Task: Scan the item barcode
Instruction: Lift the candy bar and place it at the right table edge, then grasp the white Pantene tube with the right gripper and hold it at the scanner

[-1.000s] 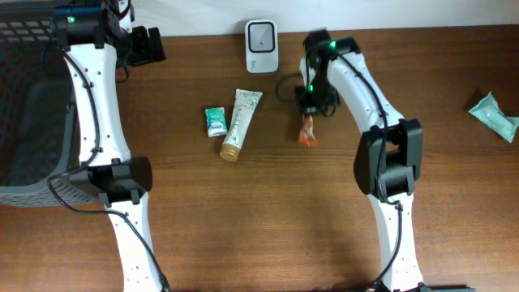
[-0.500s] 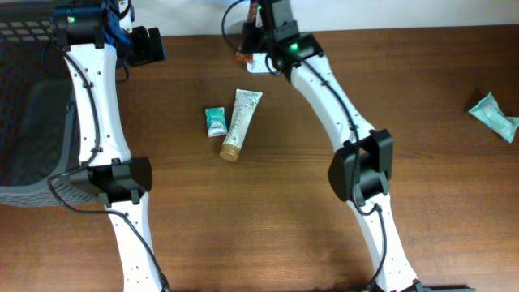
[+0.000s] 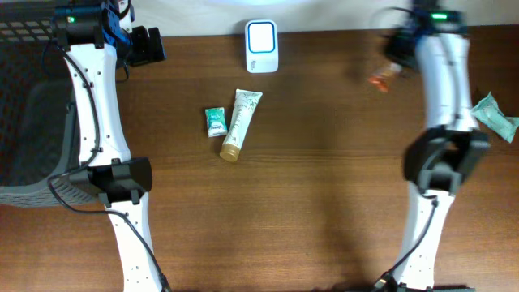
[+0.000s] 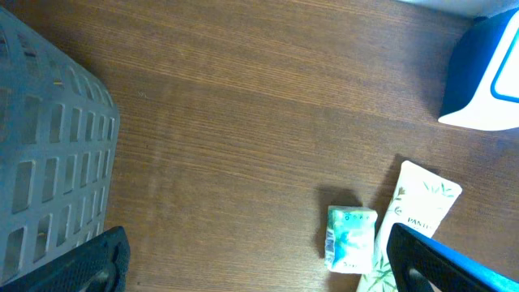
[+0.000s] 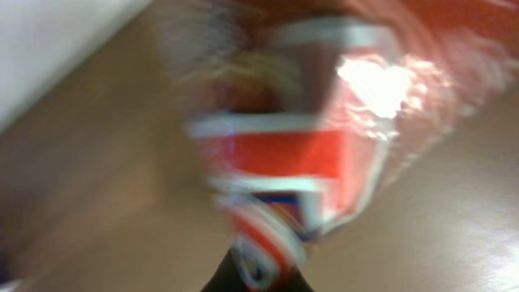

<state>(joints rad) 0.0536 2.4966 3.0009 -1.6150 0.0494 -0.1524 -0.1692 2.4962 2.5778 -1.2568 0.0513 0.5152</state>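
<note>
The red packet [image 3: 378,79] is gripped by the closed right fingers [image 3: 396,57] and held above the table [image 3: 324,203], well to the right of the scanner [image 3: 262,45]. In the right wrist view it is badly blurred, so which way the barcode faces cannot be told. The step in hand is judged to be the carrying of the packet. For a read, the barcode side must be turned toward the scanner's window and brought near. The left fingers [image 4: 454,259] are spread wide, with nothing held. The tube [image 3: 240,122] and small green packet [image 3: 215,121] lie untouched.
</note>
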